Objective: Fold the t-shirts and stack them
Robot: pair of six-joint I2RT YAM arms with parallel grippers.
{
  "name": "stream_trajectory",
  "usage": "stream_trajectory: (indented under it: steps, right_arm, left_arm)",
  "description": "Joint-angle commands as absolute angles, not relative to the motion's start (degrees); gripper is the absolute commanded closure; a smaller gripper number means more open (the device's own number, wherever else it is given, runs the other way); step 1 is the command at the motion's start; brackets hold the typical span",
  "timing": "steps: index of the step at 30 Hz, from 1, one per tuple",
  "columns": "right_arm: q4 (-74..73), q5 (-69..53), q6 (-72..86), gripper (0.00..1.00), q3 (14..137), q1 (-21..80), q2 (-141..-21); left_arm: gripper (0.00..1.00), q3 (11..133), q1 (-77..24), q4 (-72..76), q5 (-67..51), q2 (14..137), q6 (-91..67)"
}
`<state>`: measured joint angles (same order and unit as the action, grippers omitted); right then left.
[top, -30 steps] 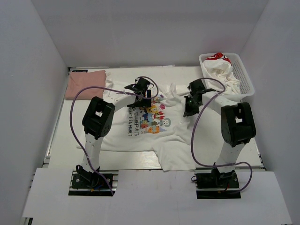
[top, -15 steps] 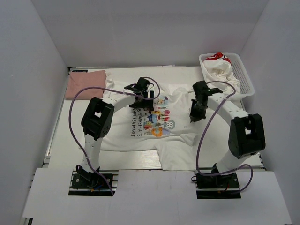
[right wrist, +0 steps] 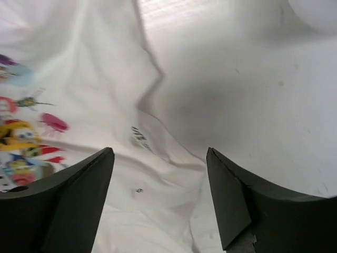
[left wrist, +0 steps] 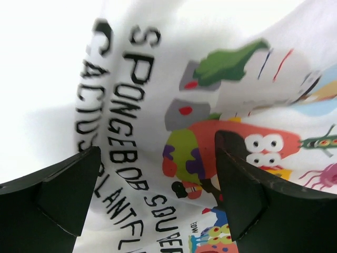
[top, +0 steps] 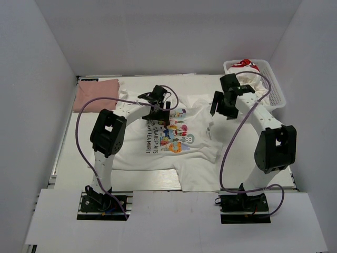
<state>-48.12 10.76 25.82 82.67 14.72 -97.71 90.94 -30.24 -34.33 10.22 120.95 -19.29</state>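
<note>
The white SpongeBob t-shirt (top: 176, 145) lies spread print-up, left of the white mesh basket (top: 275, 89) and nearer the arm bases. Its dark lettering runs sideways and its basket-side sleeve is rumpled. A folded dusty-pink t-shirt (top: 95, 95) sits far left of the basket, and a white tee with red print (top: 246, 74) is heaped inside it. Both claws are spread and empty, the left gripper (left wrist: 158, 179) above the cartoon and the right gripper (right wrist: 160, 195) over the shirt's edge. In half a second the right gripper has drawn toward the basket; the left barely moved.
</note>
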Motion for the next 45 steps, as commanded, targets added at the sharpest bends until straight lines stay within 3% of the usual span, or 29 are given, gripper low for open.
stream_trajectory:
  steps: [1,8,17,22,28,32,38,45]
  right_arm:
    - [-41.2,4.2,22.2,0.23,87.0,15.5,-100.0]
    - [-41.0,0.5,20.3,0.23,97.2,16.9,-113.3]
    - [-39.5,-1.8,21.6,0.23,90.0,17.0,-117.2]
    - [-38.0,-5.8,21.4,0.23,91.8,17.4,-123.1]
    - [-43.0,12.0,28.2,0.23,101.2,17.1,-130.0]
    - [-41.8,19.3,26.3,0.22,102.6,18.0,-125.6]
    - [-29.8,5.5,20.1,0.22,89.8,17.4,-110.6]
    - [-28.1,1.2,19.3,0.35,76.3,15.2,-102.6]
  left_arm:
    - [0.0,95.1,-28.9,-35.5,12.1,118.4,-19.2]
    - [0.0,99.7,-28.9,-36.0,16.0,120.1,-18.5]
    - [0.0,98.5,-28.4,-37.3,16.3,121.8,-18.0]
    - [0.0,98.5,-28.4,-38.0,16.3,123.0,-18.5]
    - [0.0,98.0,-28.4,-38.5,16.9,123.0,-19.7]
    - [0.0,97.5,-28.4,-37.9,14.5,123.6,-20.2]
    - [0.0,96.4,-28.4,-37.9,14.5,123.6,-20.8]
    - [0.0,95.0,-28.4,-36.7,13.9,123.0,-20.8]
